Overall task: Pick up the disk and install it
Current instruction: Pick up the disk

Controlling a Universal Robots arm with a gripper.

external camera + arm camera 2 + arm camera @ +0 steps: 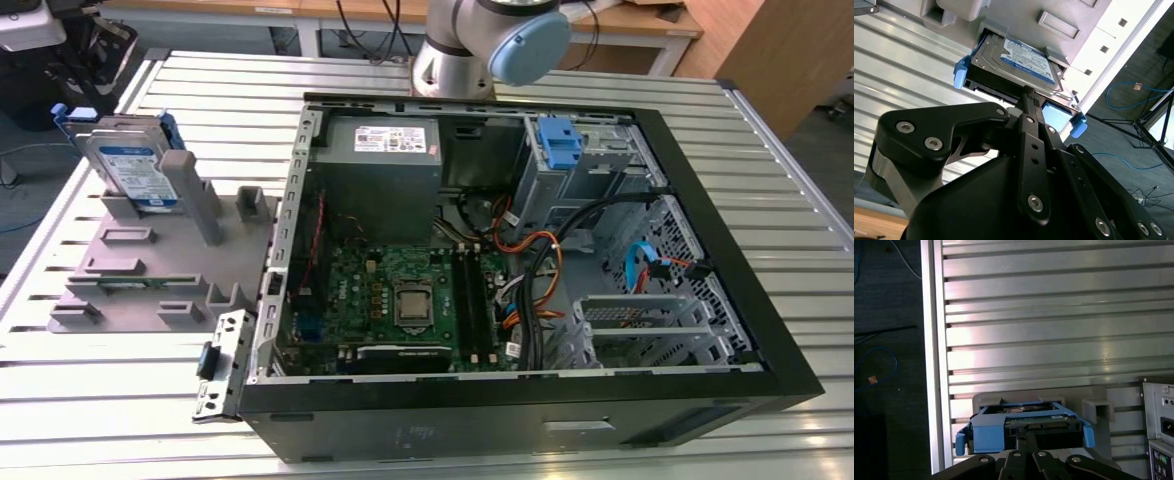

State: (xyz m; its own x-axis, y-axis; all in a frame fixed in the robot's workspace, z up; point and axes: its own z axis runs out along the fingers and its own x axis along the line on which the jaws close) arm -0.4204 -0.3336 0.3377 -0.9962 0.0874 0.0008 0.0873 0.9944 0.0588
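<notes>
The disk point(134, 165) stands upright in a slot of the grey holder point(134, 270) at the exterior view's left. It is silver-grey, has a white and blue label, and sits in a blue plastic carrier. In both wrist views the disk point(1026, 57) point(1024, 420) lies just beyond my black gripper point(1026, 91) point(1026, 436). The fingers are pressed together with nothing between them. Their tips point at the disk's near edge, and I cannot tell whether they touch it.
An open computer case point(747, 300) lies on the slatted metal table point(801, 200), with a motherboard, cables, a grey power supply point(380, 160) and a drive bay with a blue latch point(558, 145). The arm's base point(487, 40) stands behind the case. Blue cable lies on the floor point(1124, 90).
</notes>
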